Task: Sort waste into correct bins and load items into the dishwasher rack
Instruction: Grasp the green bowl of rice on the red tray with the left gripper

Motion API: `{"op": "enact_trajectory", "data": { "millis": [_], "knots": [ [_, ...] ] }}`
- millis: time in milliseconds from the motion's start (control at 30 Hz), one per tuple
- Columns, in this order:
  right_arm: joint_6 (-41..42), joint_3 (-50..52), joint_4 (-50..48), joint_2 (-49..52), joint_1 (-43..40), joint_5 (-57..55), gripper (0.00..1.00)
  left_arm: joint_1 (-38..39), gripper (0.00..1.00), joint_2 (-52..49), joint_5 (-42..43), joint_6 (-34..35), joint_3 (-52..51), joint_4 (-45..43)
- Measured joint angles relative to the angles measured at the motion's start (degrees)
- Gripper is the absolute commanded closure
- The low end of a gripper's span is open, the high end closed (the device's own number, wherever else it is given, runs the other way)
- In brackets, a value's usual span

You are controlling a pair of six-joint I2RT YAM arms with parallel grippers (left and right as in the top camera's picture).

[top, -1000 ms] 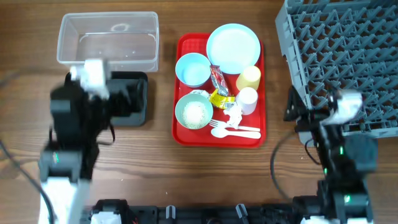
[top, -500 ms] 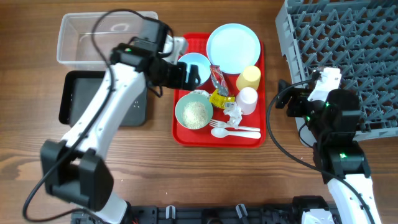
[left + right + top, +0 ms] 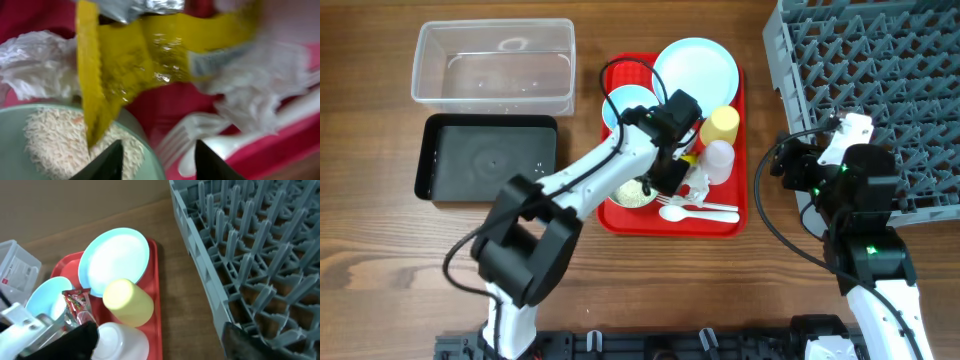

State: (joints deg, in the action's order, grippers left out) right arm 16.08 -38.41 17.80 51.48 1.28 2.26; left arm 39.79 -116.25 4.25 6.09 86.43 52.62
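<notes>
My left gripper (image 3: 668, 172) hangs low over the red tray (image 3: 670, 224), open. Its fingertips (image 3: 112, 160) straddle the rim of a pale bowl of rice grains (image 3: 45, 145) and a white fork (image 3: 175, 145), with nothing between them. Just beyond the tips lies a yellow crinkled wrapper (image 3: 150, 55), with crumpled tissue (image 3: 30, 60) on either side. My right gripper (image 3: 160, 345) stands open between the tray and the grey dishwasher rack (image 3: 870, 90), holding nothing. The plate (image 3: 695, 75), yellow cup (image 3: 722, 125), white cup (image 3: 718, 160) and spoon (image 3: 715, 207) sit on the tray. A red wrapper (image 3: 77, 305) lies beside the blue bowl (image 3: 45, 297).
The clear tub (image 3: 495, 65) and the black tray (image 3: 485, 158) stand side by side at the far left, with bare wood between them and the red tray. My left arm crosses over the blue bowl (image 3: 625, 100). The rack's near edge lies close to my right gripper.
My left arm swung right from above the black tray and tub to the red tray and dropped over the wrappers, its jaws narrower. The right arm shifted slightly left, then held.
</notes>
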Motion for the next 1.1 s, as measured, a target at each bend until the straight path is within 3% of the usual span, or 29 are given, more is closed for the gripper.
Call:
{"op": "enact_trajectory", "data": {
  "millis": [100, 133, 167, 200, 500, 833, 967, 1100],
  "knots": [
    [0.17, 0.00, 0.70, 0.00, 0.00, 0.02, 0.22, -0.44, 0.70, -1.73, -1.68, 1.55, 0.00, -0.46],
    [0.17, 0.00, 0.72, 0.00, 0.00, 0.00, 0.26, -0.52, 0.85, -1.97, -2.10, 2.05, 0.00, -0.61],
    [0.17, 0.00, 0.81, 0.00, 0.00, 0.00, 0.28, -0.57, 0.94, -2.03, -2.56, 2.51, 0.02, -0.92],
    [0.37, 0.00, 1.03, 0.00, 0.00, 0.00, 0.30, -0.57, 0.96, -2.03, -2.82, 2.82, 0.00, -1.18],
    [0.39, 0.00, 1.73, 0.00, 0.00, 0.02, 0.30, -0.57, 0.96, -2.03, -4.44, 3.08, 0.63, -0.48],
    [0.39, 0.00, 2.43, 0.00, 0.00, 0.02, 0.28, -1.40, 0.96, 4.22, -4.42, 6.14, 11.10, 14.64],
    [0.37, 0.00, 2.45, 0.00, 0.00, 0.00, 0.25, -5.70, 0.96, 12.11, -4.11, 10.60, 12.28, 15.85],
    [0.37, 0.00, 2.51, 0.00, 0.00, 0.02, 0.25, -16.04, 0.96, 16.59, -1.38, 12.59, 12.35, 18.62]
  ]
}}
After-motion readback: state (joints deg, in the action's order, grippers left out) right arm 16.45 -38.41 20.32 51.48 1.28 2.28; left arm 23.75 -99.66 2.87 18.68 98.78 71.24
